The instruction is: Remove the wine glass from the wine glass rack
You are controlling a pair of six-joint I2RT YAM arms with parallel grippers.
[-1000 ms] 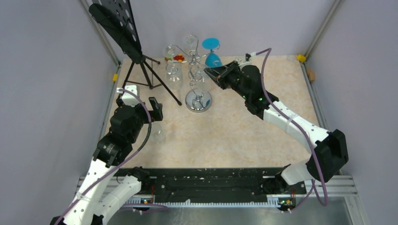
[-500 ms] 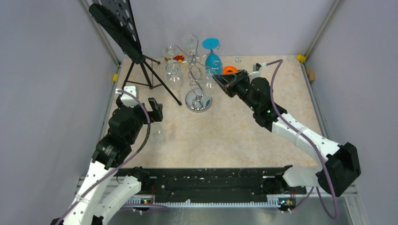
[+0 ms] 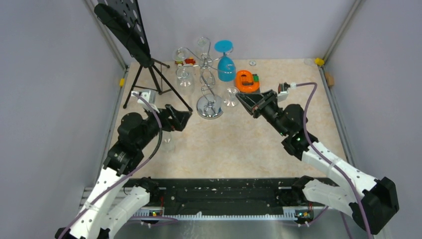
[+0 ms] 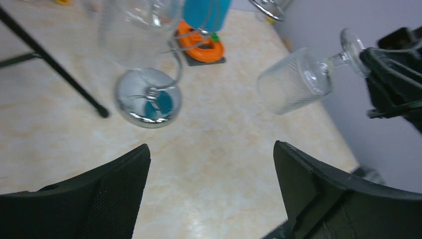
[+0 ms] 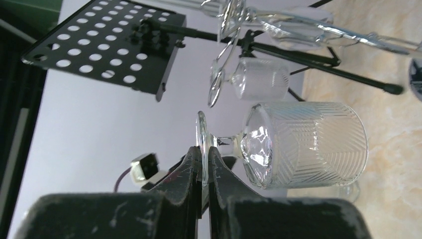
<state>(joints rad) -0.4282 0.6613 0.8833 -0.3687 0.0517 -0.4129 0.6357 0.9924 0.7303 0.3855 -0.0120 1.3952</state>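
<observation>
The wine glass (image 5: 303, 144) is clear, cut with fine slanting lines and chevrons. The wine glass rack (image 3: 210, 106) is shiny chrome, and another glass (image 3: 226, 64) is bright blue. The music stand (image 3: 130, 35) is black, its plate dotted with round holes. The tabletop (image 3: 249, 139) is pale beige, marbled. The left tool (image 4: 211, 149) and right tool (image 5: 204, 154) are black.

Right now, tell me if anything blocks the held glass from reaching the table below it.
Nothing visible does. The right gripper holds the glass by its foot, clear of the rack, with bare table beneath it.
</observation>
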